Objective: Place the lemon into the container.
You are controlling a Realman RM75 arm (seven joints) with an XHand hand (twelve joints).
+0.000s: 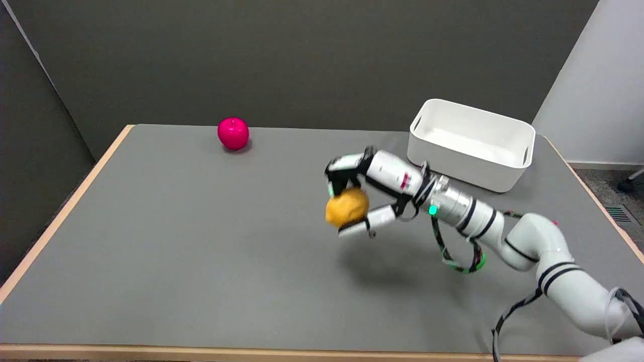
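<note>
the lemon [346,208] is gripped by the right hand [359,193] and held above the grey surface [201,241], well apart from the white container [470,166].

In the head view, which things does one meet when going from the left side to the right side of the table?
Pink apple → lemon, held above the table by the right hand → white container at the far right.

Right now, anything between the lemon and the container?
Nothing visible. The right hand holds the lemon above the table, its shadow below it. The white container sits farther back and to the right, open top, nothing inside. The pink apple is far off on the opposite side.
</note>
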